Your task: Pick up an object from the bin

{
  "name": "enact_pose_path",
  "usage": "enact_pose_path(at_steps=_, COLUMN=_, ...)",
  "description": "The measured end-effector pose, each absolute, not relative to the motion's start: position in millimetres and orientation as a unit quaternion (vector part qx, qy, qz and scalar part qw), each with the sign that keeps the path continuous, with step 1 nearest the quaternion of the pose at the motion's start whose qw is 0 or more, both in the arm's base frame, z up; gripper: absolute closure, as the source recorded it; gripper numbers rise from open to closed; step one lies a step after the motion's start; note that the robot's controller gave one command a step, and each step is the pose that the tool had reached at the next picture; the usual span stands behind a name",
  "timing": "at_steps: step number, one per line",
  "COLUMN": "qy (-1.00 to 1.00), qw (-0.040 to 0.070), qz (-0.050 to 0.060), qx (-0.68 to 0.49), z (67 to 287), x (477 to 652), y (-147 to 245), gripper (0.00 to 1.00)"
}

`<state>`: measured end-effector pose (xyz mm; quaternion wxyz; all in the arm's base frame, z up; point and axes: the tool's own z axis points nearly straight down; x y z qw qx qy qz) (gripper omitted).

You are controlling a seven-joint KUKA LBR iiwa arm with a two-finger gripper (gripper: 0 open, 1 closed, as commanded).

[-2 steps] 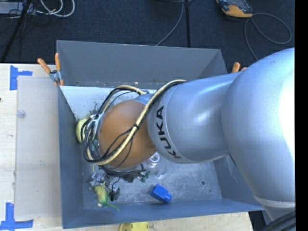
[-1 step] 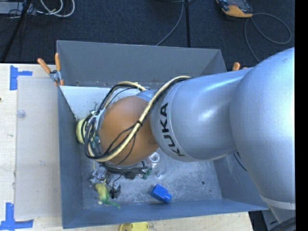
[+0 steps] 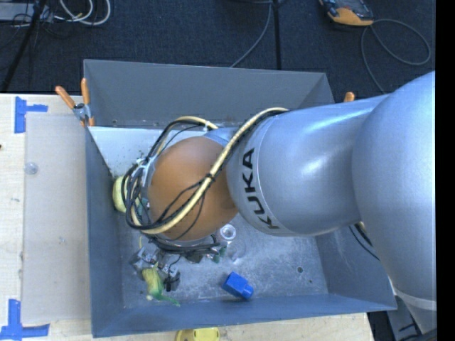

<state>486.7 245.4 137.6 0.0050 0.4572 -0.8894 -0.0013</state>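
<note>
My gripper point(image 3: 183, 251) reaches down into the front left part of the bin, mostly hidden under the wrist's orange dome. Just below it, near the front left corner, lies a small yellow-and-green thing point(image 3: 152, 283), partly covered by dark gripper parts. A blue block point(image 3: 237, 285) rests on the bin floor to the right of that, apart from the gripper. A small clear round piece point(image 3: 227, 231) sits close against the gripper's right side. Part of a yellow thing point(image 3: 118, 194) peeks out at the left wall, behind the dome.
The thick silver arm comes in from the right and covers the middle and right of the bin. Cables loop over the orange dome. Bare grey floor shows to the right of the blue block.
</note>
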Motion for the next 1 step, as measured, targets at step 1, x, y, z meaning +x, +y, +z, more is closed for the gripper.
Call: enact_pose_path(at_steps=1, qy=-0.889, qw=0.005, qz=-0.001, qx=0.457, z=157.6, x=486.7, y=245.4, gripper=1.0)
